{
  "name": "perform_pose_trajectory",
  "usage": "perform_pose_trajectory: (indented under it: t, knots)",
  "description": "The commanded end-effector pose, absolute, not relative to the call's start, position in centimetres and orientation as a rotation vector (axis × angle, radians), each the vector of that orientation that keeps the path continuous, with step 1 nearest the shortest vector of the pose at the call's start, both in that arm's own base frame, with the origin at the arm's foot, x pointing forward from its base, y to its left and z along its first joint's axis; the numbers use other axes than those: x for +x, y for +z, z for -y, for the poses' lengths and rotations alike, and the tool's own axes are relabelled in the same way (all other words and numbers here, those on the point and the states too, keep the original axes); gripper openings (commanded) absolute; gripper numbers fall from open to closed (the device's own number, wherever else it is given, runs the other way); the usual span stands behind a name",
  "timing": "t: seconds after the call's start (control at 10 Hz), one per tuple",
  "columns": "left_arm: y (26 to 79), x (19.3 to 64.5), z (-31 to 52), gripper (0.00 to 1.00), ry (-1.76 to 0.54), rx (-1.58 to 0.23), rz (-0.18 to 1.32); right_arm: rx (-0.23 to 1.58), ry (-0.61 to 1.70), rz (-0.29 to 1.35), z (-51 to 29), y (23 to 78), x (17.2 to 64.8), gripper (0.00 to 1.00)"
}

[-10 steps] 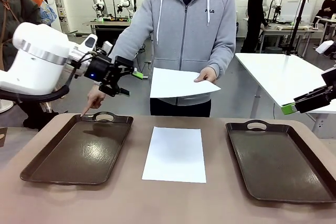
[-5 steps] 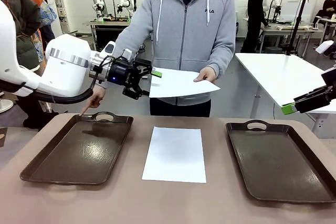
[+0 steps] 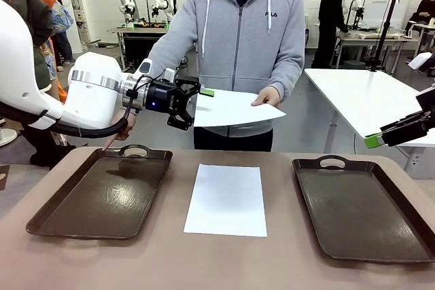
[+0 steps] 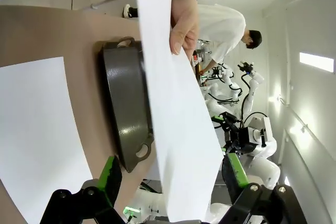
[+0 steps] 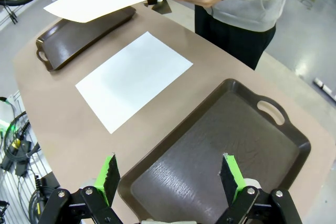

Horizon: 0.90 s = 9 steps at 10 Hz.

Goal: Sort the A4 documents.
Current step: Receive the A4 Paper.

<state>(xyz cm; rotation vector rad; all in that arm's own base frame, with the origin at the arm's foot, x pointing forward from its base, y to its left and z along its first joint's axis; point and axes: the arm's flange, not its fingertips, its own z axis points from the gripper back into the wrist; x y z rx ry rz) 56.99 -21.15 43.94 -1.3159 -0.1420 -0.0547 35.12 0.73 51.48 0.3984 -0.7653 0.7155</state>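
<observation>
You have two A4 sheets in sight, both plain white, blank and thin. The flat sheet (image 3: 226, 200) lies on the brown surface (image 3: 204, 263) between the left tray (image 3: 102, 195) and the right tray (image 3: 363, 208), its long side running away from you and touching neither tray. Both trays are dark brown with a handle cut into the far rim. The held sheet (image 3: 234, 108) is up in the air over the far edge of the surface, pinched at one corner by the person's hand (image 3: 266, 96). It stays nearly level and sags a little toward its free end. Your left arm (image 3: 95, 96) reaches across to that free end, and the left jaws stand wide with the sheet's edge running between the two green pads. In the left wrist view one pad sits close beside the paper, but you cannot tell that either pad touches it. The person's other hand (image 3: 115, 137) points a finger down at the left tray's far rim. Your right jaws are also wide, holding nothing, raised above the right tray
</observation>
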Motion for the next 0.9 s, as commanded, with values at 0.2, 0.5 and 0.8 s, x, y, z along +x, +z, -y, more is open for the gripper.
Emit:
perform_pose_trajectory:
  t: [0.2,0.5,0.8]
  knots:
    - [42.9,56.4,21.1,0.81,-0.084,-1.453,0.153,0.413,0.720,0.765,-0.7,51.3,35.2,1.00]
    - [42.3,56.2,21.3,0.50,-0.054,-1.477,0.163,0.413,0.720,0.765,-0.7,51.3,35.2,1.00]
    - [41.8,55.9,21.1,0.22,-0.017,-1.467,0.165,0.413,0.720,0.765,-0.7,51.3,35.2,1.00]
